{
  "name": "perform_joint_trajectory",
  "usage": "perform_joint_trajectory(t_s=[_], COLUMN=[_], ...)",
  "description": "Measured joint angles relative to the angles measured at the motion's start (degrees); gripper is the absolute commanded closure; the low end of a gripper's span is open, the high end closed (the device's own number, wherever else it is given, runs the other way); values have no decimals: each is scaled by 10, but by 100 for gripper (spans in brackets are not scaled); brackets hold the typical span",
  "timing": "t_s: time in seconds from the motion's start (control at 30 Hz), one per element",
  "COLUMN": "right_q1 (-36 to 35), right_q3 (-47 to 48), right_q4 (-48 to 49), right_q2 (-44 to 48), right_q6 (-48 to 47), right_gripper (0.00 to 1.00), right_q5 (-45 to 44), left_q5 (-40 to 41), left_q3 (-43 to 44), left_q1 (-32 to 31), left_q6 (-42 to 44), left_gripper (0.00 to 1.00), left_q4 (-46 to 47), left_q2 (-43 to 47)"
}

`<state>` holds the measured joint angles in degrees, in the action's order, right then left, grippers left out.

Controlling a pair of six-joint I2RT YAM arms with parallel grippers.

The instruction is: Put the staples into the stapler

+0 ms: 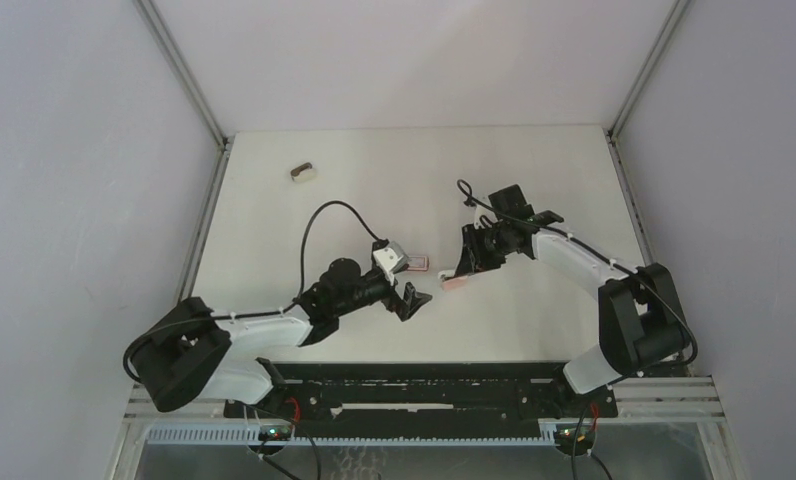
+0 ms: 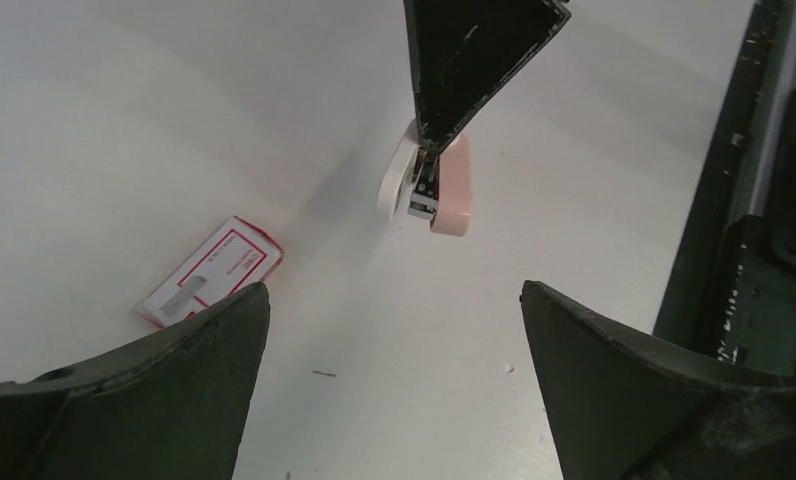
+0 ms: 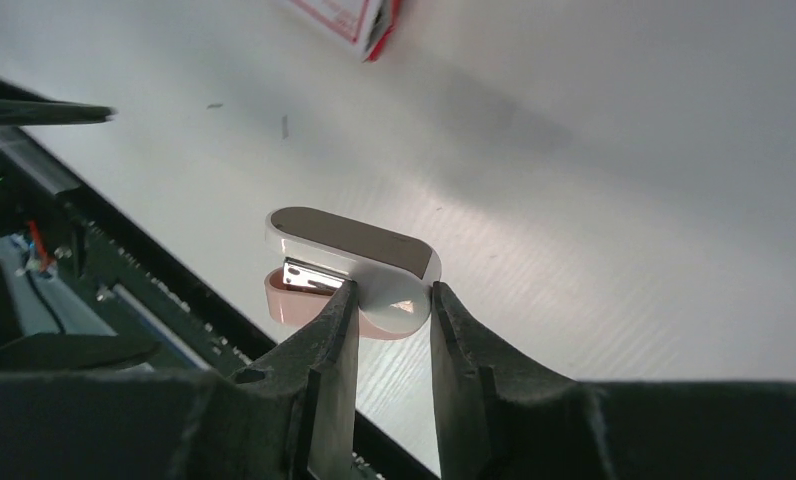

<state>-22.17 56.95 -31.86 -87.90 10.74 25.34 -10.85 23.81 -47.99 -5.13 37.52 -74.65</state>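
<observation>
Stapler [image 3: 354, 245] pinched in right jaws, left jaws agape; red-bordered box [image 2: 214, 270] label unreadable

pink-and-white stapler [image 3: 354, 245] is held on its edge; white red-labelled box [image 2: 209, 272] lies flat nearby; small dark tray [image 1: 301, 172] lies far off.

Light fell soft and even from above; the white table [image 1: 534, 190] was bright without blowing out. In the left wrist view, the left gripper [image 2: 394, 290] fingers [image 2: 164, 400] at the lower corners were dark and blurred. Glare whitened the right wrist view's centre, with a glint on the stapler [image 3: 359, 245].
</observation>
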Motion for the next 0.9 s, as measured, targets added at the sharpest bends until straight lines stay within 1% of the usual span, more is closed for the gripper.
perform_joint_trajectory(t_s=[0.13, 0.33, 0.4, 0.43, 0.47, 0.53, 0.67, 0.8, 0.9], right_q1=[-4, -10, -14, -15, -16, -19, -23, -26, -27], right_q3=[-16, -18, -18, -18, -18, -18, -18, -18, -18], right_q4=[-7, -14, -17, -18, -20, -23, -26, -31, -38], right_q2=[26, 35, 41, 43, 46, 50, 56, 57, 58], right_q6=[6, 8, 8, 8, 8, 8, 8, 8, 8], right_gripper=[73, 73, 73, 73, 74, 73, 73, 73, 71], right_q5=[42, 82, 87, 88, 90, 92, 93, 92, 87], left_q5=[-33, -56, -59, -59, -59, -59, -59, -55, -53], left_q3=[6, 37, 46, 50, 52, 58, 80, 89, 92], left_q1=[-14, -36, -42, -46, -50, -57, -64, -64, -64], left_q6=[2, 3, 3, 4, 4, 3, 0, -5, -11], left_gripper=[0, 0, 3, 7, 15, 27, 39, 55, 67], left_q4=[23, 23, 23, 23, 22, 20, 8, 1, -14], left_q2=[-29, -64, -73, -77, -80, -86, -101, -106, -110])
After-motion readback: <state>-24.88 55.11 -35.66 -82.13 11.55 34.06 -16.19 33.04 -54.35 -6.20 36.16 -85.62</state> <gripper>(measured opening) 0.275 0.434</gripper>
